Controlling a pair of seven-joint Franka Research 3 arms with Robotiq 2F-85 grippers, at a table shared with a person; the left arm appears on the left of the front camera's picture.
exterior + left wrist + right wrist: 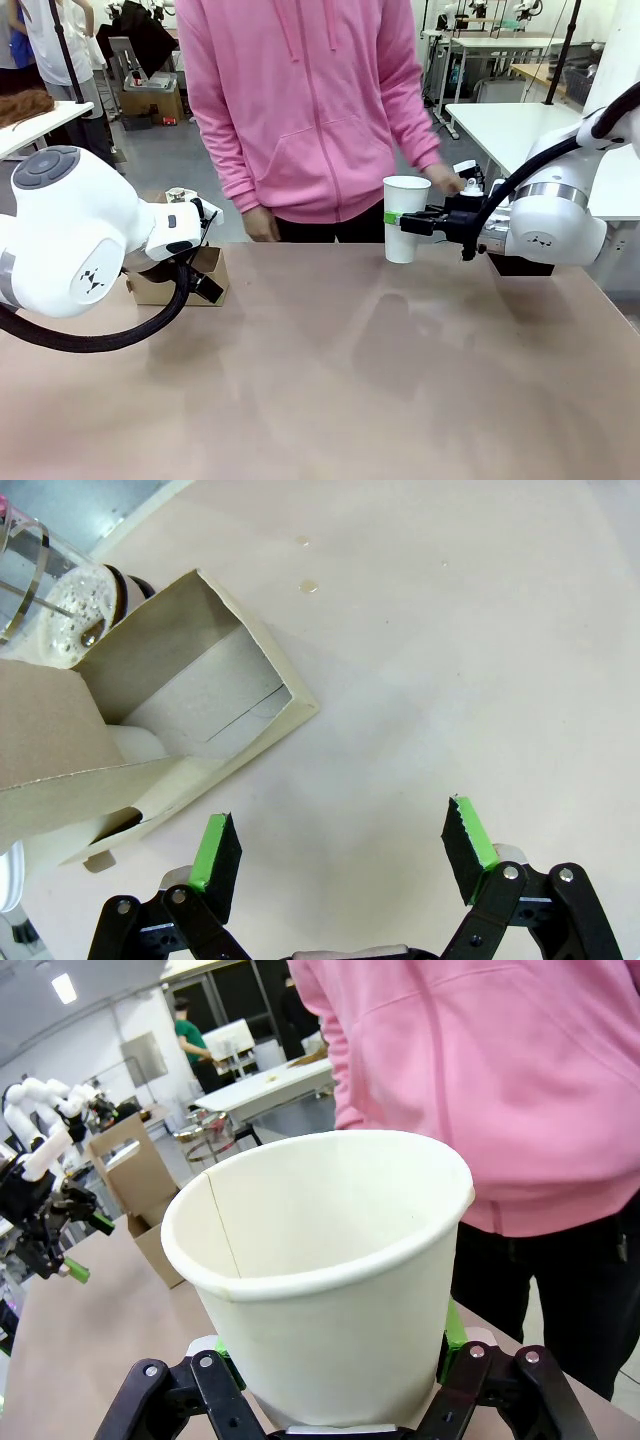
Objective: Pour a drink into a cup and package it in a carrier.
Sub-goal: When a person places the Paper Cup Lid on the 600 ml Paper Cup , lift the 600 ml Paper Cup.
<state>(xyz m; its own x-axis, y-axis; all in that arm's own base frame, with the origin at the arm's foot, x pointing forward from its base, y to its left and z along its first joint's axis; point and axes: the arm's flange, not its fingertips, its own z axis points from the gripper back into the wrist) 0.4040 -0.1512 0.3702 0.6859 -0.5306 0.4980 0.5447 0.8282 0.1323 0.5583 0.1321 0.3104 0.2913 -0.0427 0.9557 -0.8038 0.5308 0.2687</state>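
Note:
My right gripper (412, 221) is shut on the white paper cup (405, 218), holding it upright by its sides near the table's far edge. From the right wrist view the cup (320, 1260) looks empty, clamped between the right gripper's (335, 1365) fingers. The brown cardboard carrier (172, 283) stands at the far left, with the glass jug (178, 196) behind it. Just beside the carrier (170, 730) hangs my left gripper (340, 845), open, with bare table between its green pads (214, 852). The jug (60, 600) shows foam of the drink at its top.
A person in a pink hoodie (300, 100) stands at the far side, with one hand (443, 179) close behind my right gripper. A black box (520, 266) sits under the right arm. A few drops (309, 585) lie on the table beyond the carrier.

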